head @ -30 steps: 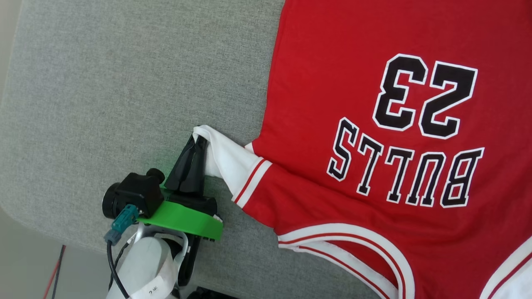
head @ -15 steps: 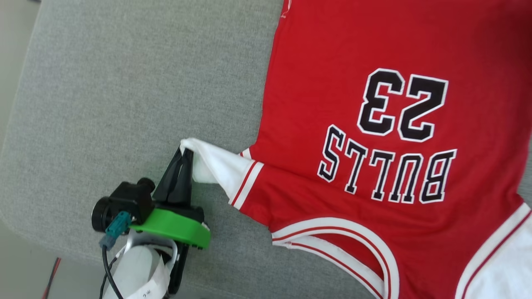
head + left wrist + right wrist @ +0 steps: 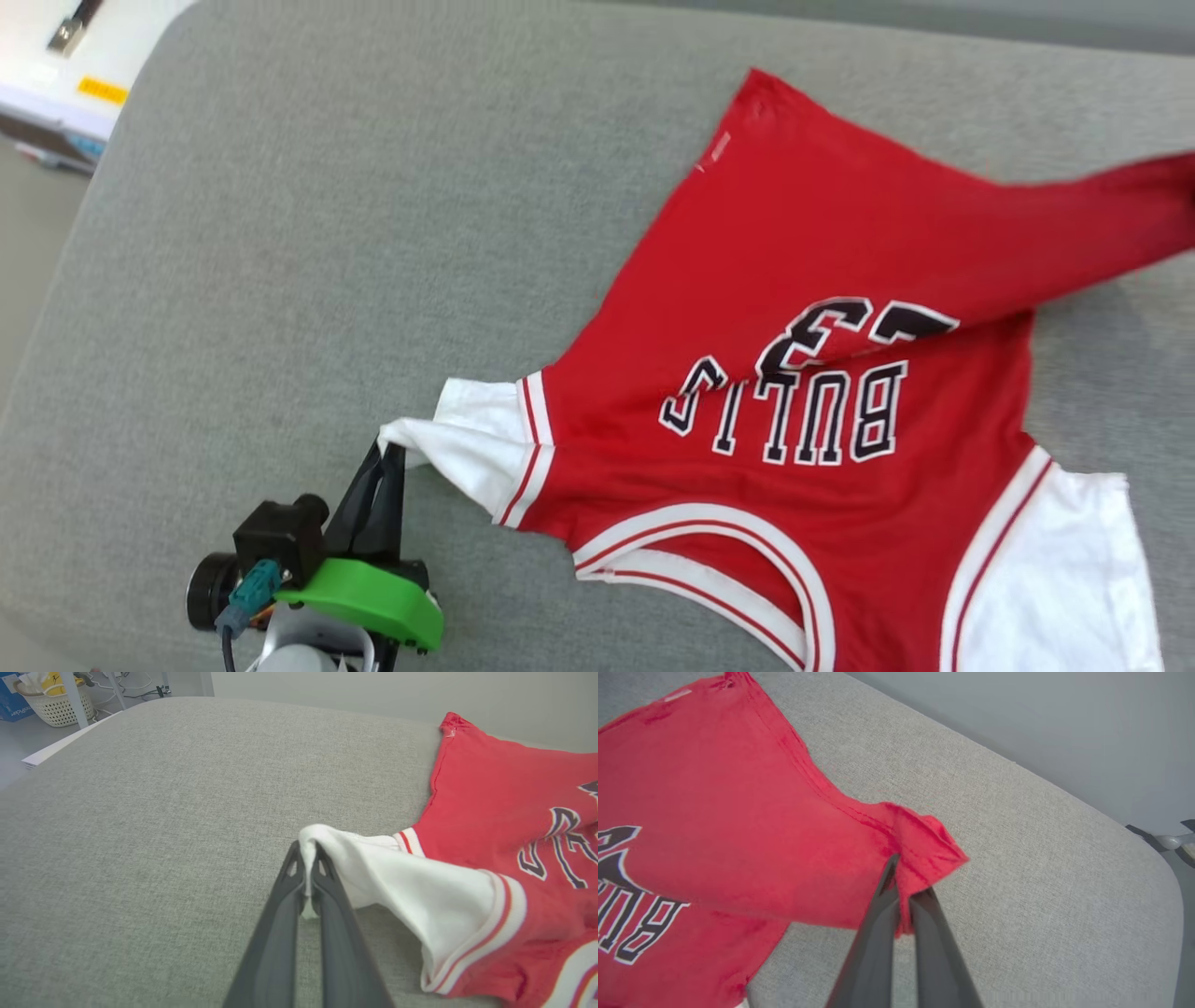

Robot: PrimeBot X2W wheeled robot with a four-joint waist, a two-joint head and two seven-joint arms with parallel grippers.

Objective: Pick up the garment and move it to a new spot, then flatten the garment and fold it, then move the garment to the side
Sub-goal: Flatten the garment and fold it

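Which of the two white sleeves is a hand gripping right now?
The sleeve on the head view's left, bunched in the shut left hand. The other sleeve lies flat and free at lower right.

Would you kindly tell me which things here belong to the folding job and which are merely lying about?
Job: garment; left pincer, shut on its white sleeve; right pincer, shut on its red corner.
Lying about: pale basket; blue box; floor cables.

Grey fabric surface [image 3: 280,233]; white basket [image 3: 44,711] beyond its edge.
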